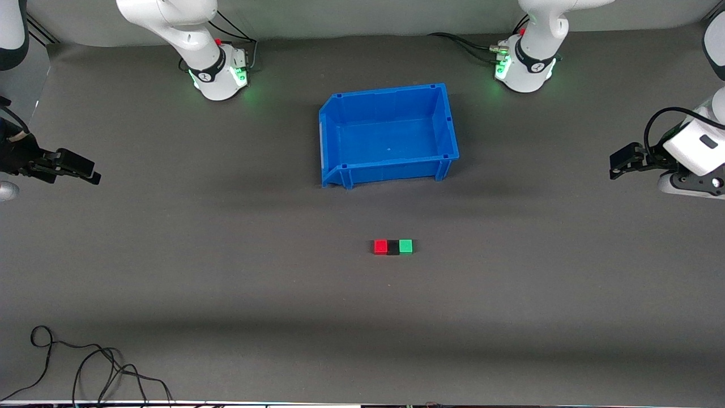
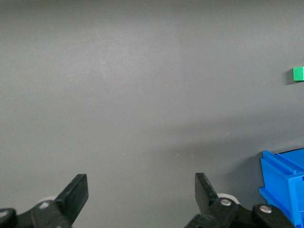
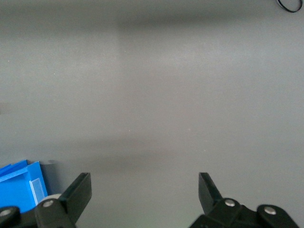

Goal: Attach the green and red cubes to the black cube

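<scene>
Here is the row: red cube (image 1: 380, 246), black cube (image 1: 393, 247) and green cube (image 1: 405, 246) sit side by side on the bench (image 1: 226, 283), touching, black in the middle. They lie nearer to the front camera than the blue bin (image 1: 388, 135), a little way off it. The red one takes the end toward my right arm, the green one the end toward my left arm. Judging by that tight line, the joining looks done, and that would explain why both my arms are parked out wide.

My left gripper (image 1: 621, 161) hangs over bare bench at the left arm's end, level with the bin and well apart from it. Its fingers (image 2: 76, 194) are spread wide with nothing between them. From that wrist I catch the green cube (image 2: 298, 73) at the picture's edge and a corner of the bin (image 2: 282, 183).

My right gripper (image 1: 79, 167) waits over the right arm's end, also level with the bin. Its fingers (image 3: 78, 192) are spread too, and empty.

The black cube is plain and matte, the same size as its neighbours. It shows almost nothing but a dark gap between two bright tops. The bin looks empty.
</scene>
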Available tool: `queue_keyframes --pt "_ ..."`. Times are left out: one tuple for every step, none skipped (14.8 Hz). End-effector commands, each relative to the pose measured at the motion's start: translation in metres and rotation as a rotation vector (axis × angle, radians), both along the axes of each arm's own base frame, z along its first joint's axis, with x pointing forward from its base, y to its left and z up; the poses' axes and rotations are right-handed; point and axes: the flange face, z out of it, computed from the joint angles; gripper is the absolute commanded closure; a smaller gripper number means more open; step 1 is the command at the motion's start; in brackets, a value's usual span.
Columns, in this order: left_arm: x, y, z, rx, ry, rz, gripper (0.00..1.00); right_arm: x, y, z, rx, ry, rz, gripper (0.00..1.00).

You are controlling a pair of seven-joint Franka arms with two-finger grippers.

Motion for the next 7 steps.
queue_keyframes --pt "-0.0049 -0.0001 0.0015 -0.011 -0.015 -0.006 0.0 -0.0051 0.003 0.0088 0.015 -0.007 0.003 0.0" --pt "-0.0053 -0.0001 0.0023 -0.011 -0.016 -0.006 0.0 -0.0045 0.003 0.0101 0.015 -0.01 0.003 0.0" --pt "-0.0051 -0.0001 0.0014 -0.011 -0.013 -0.006 0.0 -0.0044 0.003 0.0108 0.015 -0.012 0.003 0.0" --pt "-0.0051 0.0007 0.0013 -0.011 -0.013 -0.004 0.0 -0.0044 0.0023 0.0116 0.016 -0.013 0.001 0.0" --pt "-0.0046 0.0008 0.0006 -0.011 -0.013 -0.004 0.0 -0.0043 0.003 0.0116 0.015 -0.013 0.003 0.0" --pt "-0.0044 0.0008 0.0008 -0.011 -0.015 -0.004 0.0 -0.0043 0.0032 0.0116 0.016 -0.013 0.003 0.0" --pt "-0.0036 0.0009 0.0004 -0.009 -0.018 -0.004 0.0 -0.0043 0.0032 0.0116 0.016 -0.013 0.003 0.0"
